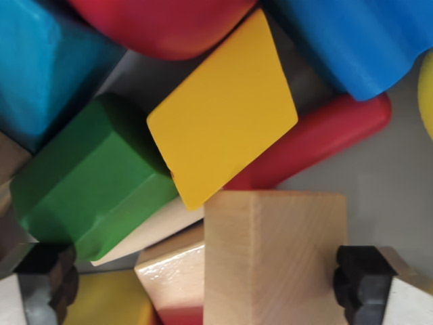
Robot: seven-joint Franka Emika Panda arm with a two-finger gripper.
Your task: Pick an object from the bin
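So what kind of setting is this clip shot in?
Probably a bin of wooden toy blocks, seen close from above: a yellow block, a green block and a plain wood block lie piled on a grey floor.

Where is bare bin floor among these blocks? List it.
Biggest bare patch of bin floor: right side, below the red rod, beside the plain block. A small gap sits between red dome, green block and yellow block. Elsewhere blocks crowd.
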